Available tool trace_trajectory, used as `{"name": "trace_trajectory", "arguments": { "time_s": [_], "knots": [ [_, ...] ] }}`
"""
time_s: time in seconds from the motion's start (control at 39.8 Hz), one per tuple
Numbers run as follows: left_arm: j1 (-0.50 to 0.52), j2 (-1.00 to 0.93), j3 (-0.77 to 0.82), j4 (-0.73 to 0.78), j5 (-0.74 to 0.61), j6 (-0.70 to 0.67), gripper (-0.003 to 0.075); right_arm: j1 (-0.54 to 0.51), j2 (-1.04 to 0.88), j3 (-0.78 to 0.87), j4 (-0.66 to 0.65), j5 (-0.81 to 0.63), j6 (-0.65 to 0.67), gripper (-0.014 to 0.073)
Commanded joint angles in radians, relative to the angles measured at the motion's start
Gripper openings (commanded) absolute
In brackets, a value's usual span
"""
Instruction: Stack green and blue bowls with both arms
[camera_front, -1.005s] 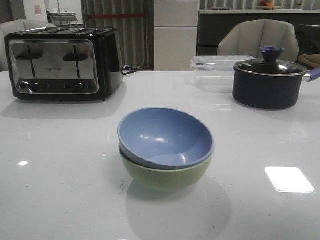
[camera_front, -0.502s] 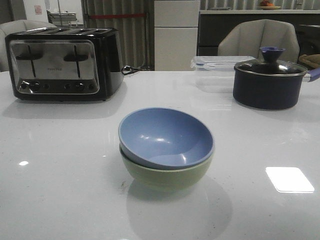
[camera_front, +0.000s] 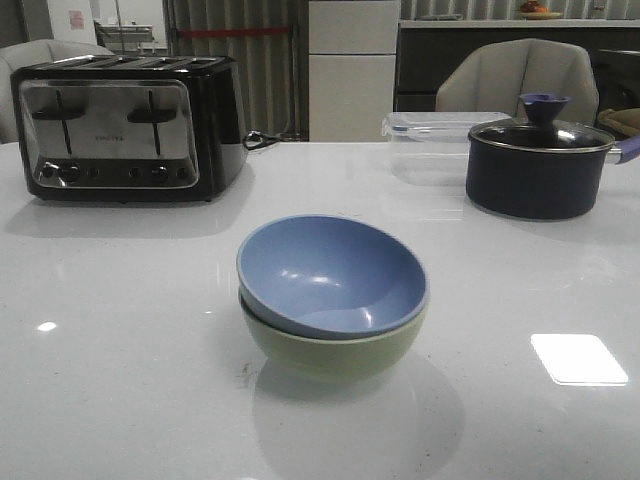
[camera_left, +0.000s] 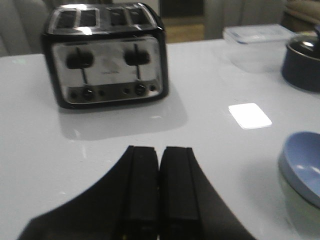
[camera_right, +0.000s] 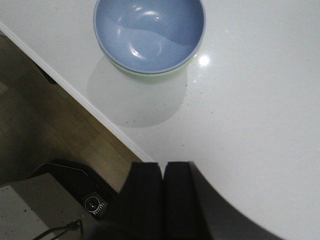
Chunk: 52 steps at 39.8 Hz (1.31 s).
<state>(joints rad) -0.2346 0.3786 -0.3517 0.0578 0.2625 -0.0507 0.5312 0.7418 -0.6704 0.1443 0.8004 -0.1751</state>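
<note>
The blue bowl (camera_front: 330, 275) sits nested inside the green bowl (camera_front: 335, 350) in the middle of the white table, slightly tilted. The stack also shows in the right wrist view, blue bowl (camera_right: 149, 32) over a thin green rim (camera_right: 150, 74), and at the edge of the left wrist view (camera_left: 302, 172). My left gripper (camera_left: 159, 150) is shut and empty, held over the table away from the bowls. My right gripper (camera_right: 162, 165) is shut and empty, near the table's front edge. Neither arm shows in the front view.
A black and steel toaster (camera_front: 125, 125) stands at the back left. A dark navy lidded pot (camera_front: 535, 165) and a clear plastic container (camera_front: 430, 135) stand at the back right. The table's front edge (camera_right: 90, 107) and the floor below show in the right wrist view.
</note>
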Motion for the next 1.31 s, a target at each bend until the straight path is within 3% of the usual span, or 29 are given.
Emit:
{"name": "trace_trajectory", "arguments": {
  "time_s": [0.0, 0.25, 0.55, 1.28],
  "knots": [
    [0.091, -0.112, 0.085, -0.031, -0.215, 0.002, 0.0093, -0.008, -0.007, -0.027, -0.002, -0.052, -0.001, 0.0053],
    [0.17, -0.31, 0.264, -0.035, -0.262, 0.002, 0.0093, -0.008, -0.007, -0.027, -0.002, -0.052, -0.001, 0.0053],
    [0.205, -0.382, 0.362, -0.095, -0.338, 0.051, 0.0093, -0.008, -0.007, -0.027, -0.002, -0.052, -0.001, 0.0053],
    [0.181, -0.404, 0.359, -0.118, -0.33, 0.124, 0.0093, -0.008, -0.007, -0.027, -0.002, -0.051, -0.001, 0.0053]
  ]
}}
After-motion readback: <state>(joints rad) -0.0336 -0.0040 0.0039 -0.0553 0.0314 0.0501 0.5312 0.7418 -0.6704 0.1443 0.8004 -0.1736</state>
